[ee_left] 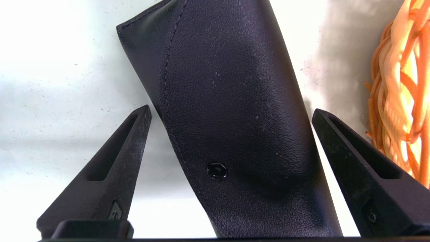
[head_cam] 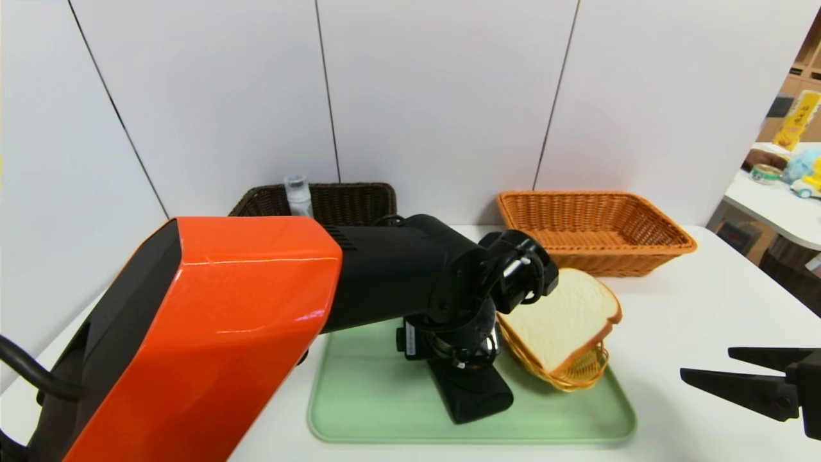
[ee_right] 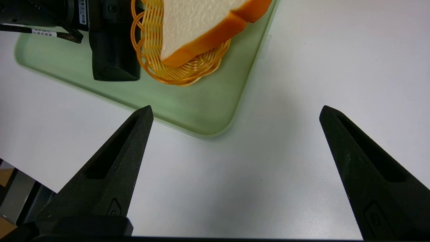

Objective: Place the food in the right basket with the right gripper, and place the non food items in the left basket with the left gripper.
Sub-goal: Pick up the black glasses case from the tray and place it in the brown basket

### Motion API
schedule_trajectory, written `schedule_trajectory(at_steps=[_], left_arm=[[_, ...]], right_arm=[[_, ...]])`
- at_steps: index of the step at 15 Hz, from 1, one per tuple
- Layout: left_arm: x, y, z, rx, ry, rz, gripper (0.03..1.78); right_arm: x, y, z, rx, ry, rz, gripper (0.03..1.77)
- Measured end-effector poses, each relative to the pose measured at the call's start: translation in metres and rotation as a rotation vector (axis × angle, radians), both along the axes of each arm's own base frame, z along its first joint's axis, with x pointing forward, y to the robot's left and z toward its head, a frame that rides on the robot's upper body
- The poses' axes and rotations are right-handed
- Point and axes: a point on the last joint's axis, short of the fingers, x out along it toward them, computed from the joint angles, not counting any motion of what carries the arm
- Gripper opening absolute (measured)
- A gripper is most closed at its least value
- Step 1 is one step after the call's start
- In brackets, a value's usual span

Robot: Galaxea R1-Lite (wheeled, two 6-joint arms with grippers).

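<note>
Jaws apart, our left gripper (ee_left: 231,114) straddles the black leather case (ee_left: 231,111) lying on the green tray (head_cam: 359,398), its long axis running between the fingers, across their closing line; our right gripper (head_cam: 705,366), also open, hangs well apart.

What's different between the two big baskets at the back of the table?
The left basket is dark brown, while the right basket is bright orange. The left basket is largely hidden behind the robot's left arm and has a clear bottle standing in it; the right basket is in full view and looks empty. Both are woven, rectangular and sit against the wall.
</note>
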Motion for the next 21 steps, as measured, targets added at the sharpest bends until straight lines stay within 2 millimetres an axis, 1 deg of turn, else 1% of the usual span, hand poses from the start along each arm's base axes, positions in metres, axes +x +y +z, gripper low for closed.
schedule_trajectory(at_steps=[4, 6, 8, 9, 11, 12, 13, 14, 16, 18, 21], left_arm=[[0.000, 0.000, 0.000, 0.003, 0.001, -0.005, 1.69], [0.000, 0.000, 0.001, 0.010, -0.003, -0.009, 1.35], [0.000, 0.000, 0.001, 0.018, -0.006, -0.022, 1.07], [-0.001, 0.000, 0.001, 0.019, -0.007, -0.025, 0.97], [-0.001, 0.000, 0.002, 0.029, -0.019, -0.037, 0.81], [-0.001, 0.000, 0.003, 0.034, -0.026, -0.038, 0.76], [-0.001, 0.001, 0.005, 0.038, -0.035, -0.039, 0.75], [-0.001, 0.002, 0.008, 0.044, -0.048, -0.036, 0.70], [-0.001, 0.008, 0.017, 0.044, -0.068, -0.033, 0.58], [0.001, 0.017, 0.031, 0.030, -0.086, -0.020, 0.56], [0.006, 0.039, 0.061, -0.005, -0.130, 0.003, 0.54]], right_arm=[[0.000, 0.000, 0.000, 0.001, -0.003, 0.001, 1.71], [0.000, 0.000, 0.000, 0.002, -0.003, 0.002, 1.71], [0.000, 0.000, 0.000, 0.003, -0.004, 0.002, 1.71], [0.000, 0.000, 0.000, 0.002, -0.004, 0.002, 1.71], [0.000, 0.000, 0.001, 0.002, -0.006, 0.002, 1.71], [-0.001, 0.000, 0.001, 0.003, -0.006, 0.002, 1.71], [0.000, 0.000, 0.001, 0.003, -0.007, 0.002, 1.71], [0.000, 0.000, 0.001, 0.003, -0.008, 0.001, 1.71], [0.000, 0.000, 0.001, 0.004, -0.008, -0.002, 1.71], [-0.001, 0.000, 0.001, 0.005, -0.007, -0.003, 1.71], [-0.001, 0.000, 0.001, 0.006, -0.010, -0.002, 1.71]])
